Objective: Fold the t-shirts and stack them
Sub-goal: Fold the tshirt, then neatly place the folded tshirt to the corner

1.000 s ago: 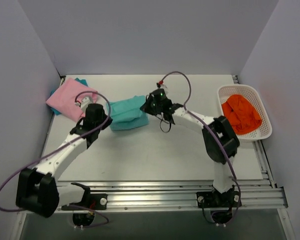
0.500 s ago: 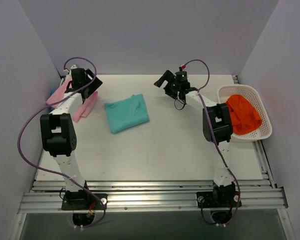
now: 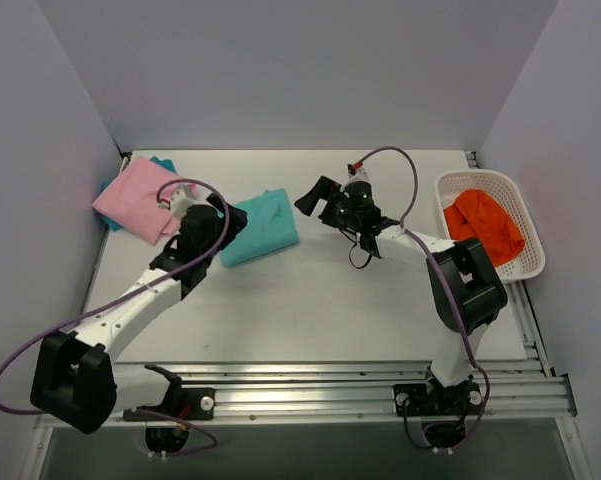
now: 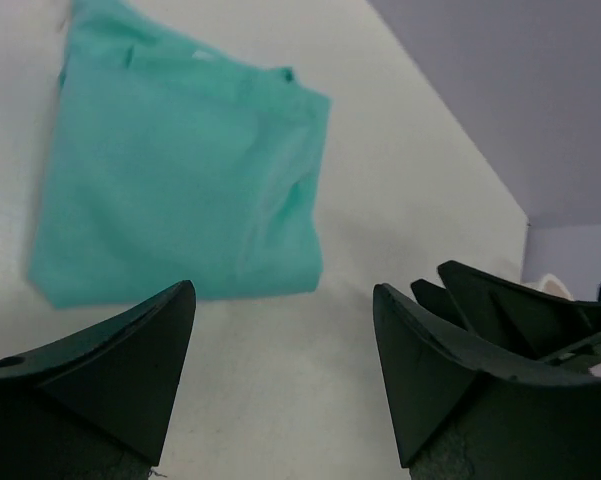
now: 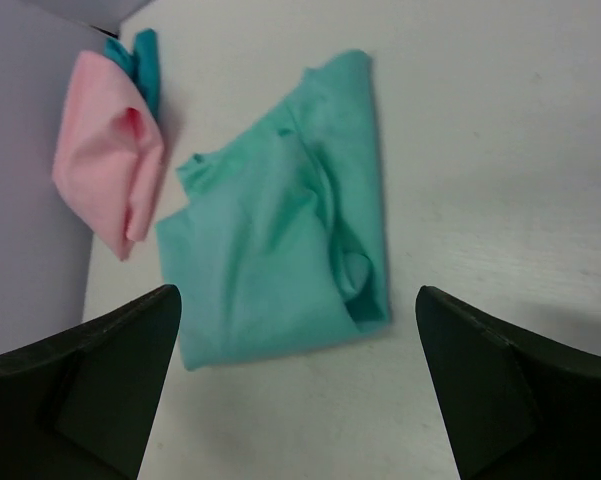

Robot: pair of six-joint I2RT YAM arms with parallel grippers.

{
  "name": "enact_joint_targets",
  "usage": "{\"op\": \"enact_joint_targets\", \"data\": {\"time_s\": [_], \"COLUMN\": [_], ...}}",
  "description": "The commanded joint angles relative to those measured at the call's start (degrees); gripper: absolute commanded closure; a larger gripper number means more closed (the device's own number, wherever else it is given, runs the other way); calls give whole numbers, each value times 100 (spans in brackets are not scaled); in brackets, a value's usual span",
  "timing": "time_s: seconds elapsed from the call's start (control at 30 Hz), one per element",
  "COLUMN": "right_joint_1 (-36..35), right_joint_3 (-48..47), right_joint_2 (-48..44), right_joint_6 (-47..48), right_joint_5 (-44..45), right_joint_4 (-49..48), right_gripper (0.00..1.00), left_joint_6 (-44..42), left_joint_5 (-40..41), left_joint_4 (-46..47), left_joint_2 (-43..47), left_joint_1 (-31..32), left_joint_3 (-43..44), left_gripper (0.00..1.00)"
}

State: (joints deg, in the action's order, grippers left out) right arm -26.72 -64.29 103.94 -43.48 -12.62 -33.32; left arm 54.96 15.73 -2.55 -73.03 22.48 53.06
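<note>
- The teal shirt (image 3: pixel 268 226) lies folded on the tabletop (image 3: pixel 310 310), a bit left of the middle.
- The pink shirt (image 3: pixel 138 198) lies folded at the far left corner. It rests on a darker teal cloth (image 3: pixel 161 162) that peeks out from under it.
- The left end effector (image 3: pixel 225 222) hangs over the left edge of the teal shirt. Its two fingers are spread wide and hold nothing.
- The right end effector (image 3: pixel 310 196) hangs just to the right of the teal shirt. Its fingers are spread wide too, with nothing between them.
- A white basket (image 3: pixel 450 183) sits at the right side. There is an orange cloth (image 3: pixel 483 228) in it.
- I think the folding of the teal shirt is done. The step now looks like stacking it.
- The next move calls for the left end effector to go down and pinch the teal shirt.
- It needs to pinch all the layers, so the fold does not fall open.
- Then the shirt should go left and land flat on the pink shirt.
</note>
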Motion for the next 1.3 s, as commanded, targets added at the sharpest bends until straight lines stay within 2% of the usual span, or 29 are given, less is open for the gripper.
{"op": "enact_joint_targets", "data": {"time_s": [0.0, 0.07, 0.1, 0.23, 0.3, 0.43, 0.5, 0.57, 0.73, 0.8, 0.83, 0.87, 0.93, 1.0, 1.03, 1.07, 1.1, 1.13, 1.17, 1.2, 1.23, 1.27], "right_joint_1": [105, 123, 132, 132, 141, 141, 115, 97, 70, 97, 97, 106, 114, 114, 132, 132, 132, 132, 141, 132, 141, 149], "right_joint_3": [557, 917, 1049, 1656, 1955, 2412, 2744, 2948, 3186, 3177, 3160, 3160, 3168, 3186, 3195, 3195, 3221, 3273, 3300, 3353, 3388, 3397], "right_joint_2": [-418, -698, -804, -1402, -1771, -2447, -2948, -3467, -4504, -4961, -5223, -5339, -5611, -5735, -5771, -5832, -5867, -5903, -5946, -5955, -5956, -5947], "right_joint_6": [-63, -116, -186, -423, -520, -608, -723, -749, -627, -530, -512, -477, -433, -389, -354, -345, -336, -345, -362, -371, -389, -389], "right_joint_5": [234, 312, 435, 830, 954, 1121, 1139, 1087, 1077, 1182, 1218, 1244, 1245, 1245, 1245, 1245, 1245, 1219, 1201, 1166, 1122, 1026], "right_joint_4": [-368, -351, -359, -202, -61, 360, 484, 721, 1580, 1819, 2020, 2092, 2241, 2312, 2391, 2444, 2462, 2366, 2330, 2278, 2164, 2111], "right_gripper": [0, 0, 0, 0, 0, 0, 0, 0, 0, 0, 0, 0, 0, 0, 0, 0, 0, 0, 0, 0, 0, 0], "left_joint_6": [1823, 2474, 2641, 3843, 4179, 4970, 5094, 5165, 5359, 5184, 4809, 4613, 3940, 3358, 2511, 2024, 1688, 849, 397, 114, -524, -826], "left_joint_5": [1917, 2555, 2898, 2928, 3015, 3340, 3236, 3078, 2541, 2218, 2085, 1927, 1306, 969, 854, 592, 450, 284, -231, -419, -569, -849], "left_joint_4": [812, 826, 643, 46, -497, -1090, -1038, -985, -1073, -532, -206, 520, 991, 1081, 1072, 1011, 602, 510, 179, -207, -472, -1110], "left_joint_2": [0, -410, -613, -1686, -2240, -2794, -3023, -3294, -3972, -4244, -4324, -4464, -4579, -4719, -4781, -4982, -5105, -5228, -5586, -5790, -5984, -6421], "left_joint_1": [1018, 1721, 1838, 1953, 1944, 1804, 1542, 1365, 856, 706, 496, 390, 109, -348, -489, -629, -866, -972, -1061, -1218, -1254, -1290], "left_joint_3": [-1164, -1193, -1062, -315, 186, 653, 679, 723, 1083, 1075, 1023, 988, 1031, 1512, 1784, 2144, 2991, 3409, 3883, 4966, 5499, 6062], "left_gripper": [20, 18, 17, 16, 15, 12, 11, 4, 3, 21, 38, 76, 97, 98, 98, 98, 98, 98, 98, 98, 98, 98]}}
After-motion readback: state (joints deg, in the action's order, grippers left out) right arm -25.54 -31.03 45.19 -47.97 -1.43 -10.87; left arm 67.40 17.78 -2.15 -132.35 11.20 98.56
